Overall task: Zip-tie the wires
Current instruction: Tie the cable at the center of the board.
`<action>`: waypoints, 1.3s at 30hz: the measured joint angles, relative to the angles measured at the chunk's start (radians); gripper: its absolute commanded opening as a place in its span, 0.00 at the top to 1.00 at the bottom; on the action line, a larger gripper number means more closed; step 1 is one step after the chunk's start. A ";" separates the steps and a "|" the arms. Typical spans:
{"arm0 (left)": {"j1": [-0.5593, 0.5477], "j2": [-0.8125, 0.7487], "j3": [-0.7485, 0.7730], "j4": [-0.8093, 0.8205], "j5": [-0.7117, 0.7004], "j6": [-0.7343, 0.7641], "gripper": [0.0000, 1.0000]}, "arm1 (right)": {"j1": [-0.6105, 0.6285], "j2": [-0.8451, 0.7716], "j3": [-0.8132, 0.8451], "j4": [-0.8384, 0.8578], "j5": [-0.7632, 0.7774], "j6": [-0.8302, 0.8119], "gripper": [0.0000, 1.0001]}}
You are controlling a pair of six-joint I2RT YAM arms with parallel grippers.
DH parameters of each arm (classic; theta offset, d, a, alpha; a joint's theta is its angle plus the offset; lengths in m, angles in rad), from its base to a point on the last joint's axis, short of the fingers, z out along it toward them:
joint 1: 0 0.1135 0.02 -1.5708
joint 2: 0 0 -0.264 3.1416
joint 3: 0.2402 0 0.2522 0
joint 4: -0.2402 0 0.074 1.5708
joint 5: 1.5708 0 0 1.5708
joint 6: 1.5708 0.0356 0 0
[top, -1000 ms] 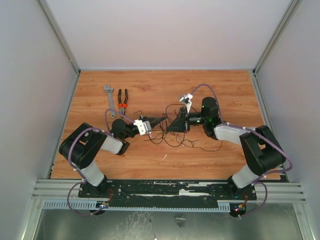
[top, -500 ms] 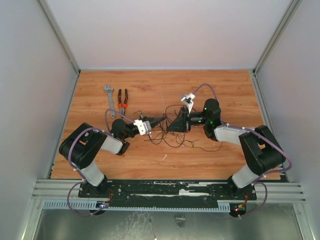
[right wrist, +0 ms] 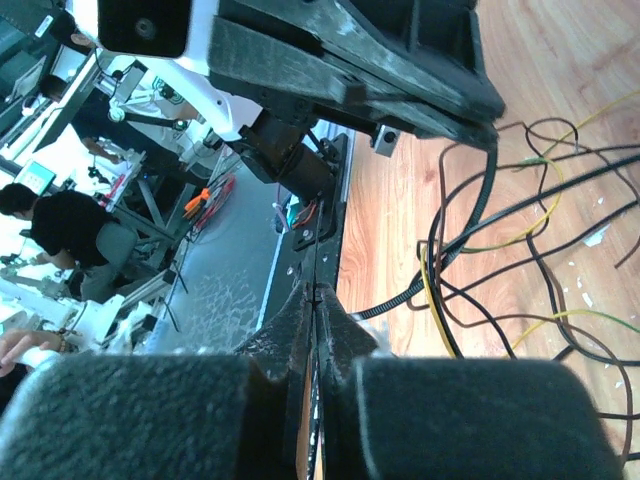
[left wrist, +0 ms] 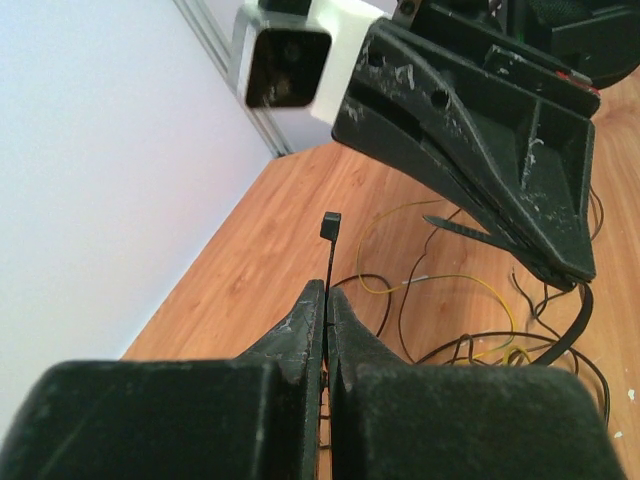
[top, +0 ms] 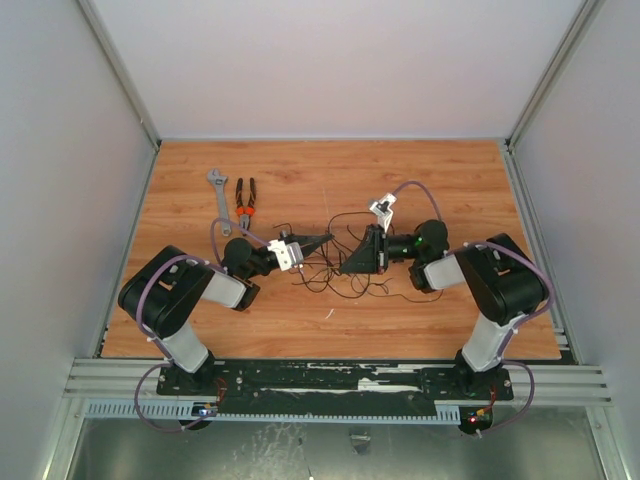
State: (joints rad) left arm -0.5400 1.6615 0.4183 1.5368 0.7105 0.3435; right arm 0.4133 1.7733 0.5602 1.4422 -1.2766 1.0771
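The wires lie as a loose tangle of thin black and yellow strands at the table's middle; they also show in the left wrist view and the right wrist view. My left gripper is shut on the zip tie, whose square head sticks out past the tips. My right gripper faces it over the tangle and is shut on the tie's other end. The ribbed black strap curves between the two grippers through the wire loops.
Orange-handled pliers and a grey wrench lie at the back left of the wooden table. White walls and metal rails close in the table's sides and back. Small white scraps lie near the wires.
My right arm has folded in and its gripper has shifted slightly nearer and lower over the wires, still holding the tie. My left arm has not moved.
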 measured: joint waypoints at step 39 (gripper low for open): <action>-0.001 0.000 0.075 0.000 0.023 0.003 1.00 | 0.004 -0.245 -0.063 -0.254 0.158 -0.388 1.00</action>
State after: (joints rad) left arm -0.5407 1.6615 0.4934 1.5368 0.7338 0.3470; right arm 0.4171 1.5288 0.4976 1.1881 -1.1187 0.6895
